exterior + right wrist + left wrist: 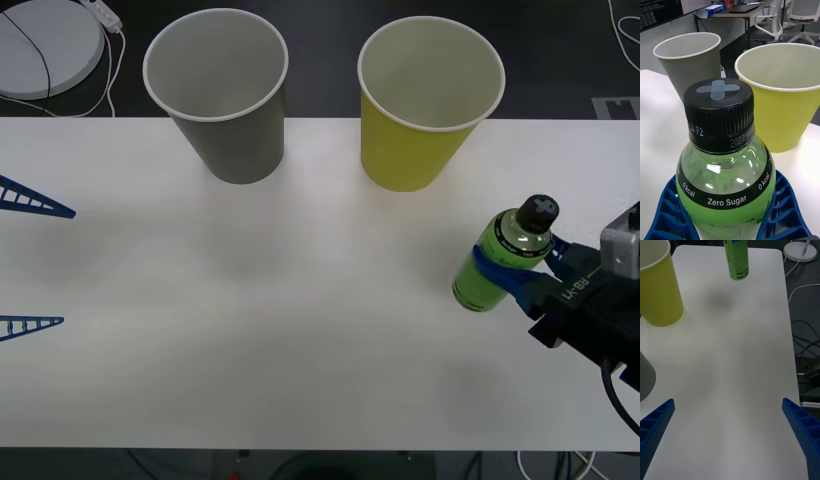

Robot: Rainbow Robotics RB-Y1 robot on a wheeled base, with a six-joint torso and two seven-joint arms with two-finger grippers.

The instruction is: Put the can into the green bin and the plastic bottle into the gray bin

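Your right tool (522, 272) pinches the plastic bottle (503, 255) at its waist, lifted off the worktop (300, 330) to clear the rims ahead (green bin (425, 110) nearer, gray bin (222, 95) beyond it), while your left tool (730, 435) waits spread wide.

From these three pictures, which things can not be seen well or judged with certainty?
- The can: I see none on the white table.
- Plastic bottle: lower label, covered by the right gripper in the right wrist view; its upper part is cut off in the left wrist view.
- Gray bin: its bottom inside, hidden by its own wall.
- Left gripper: open, body cut off at the front view's edge.
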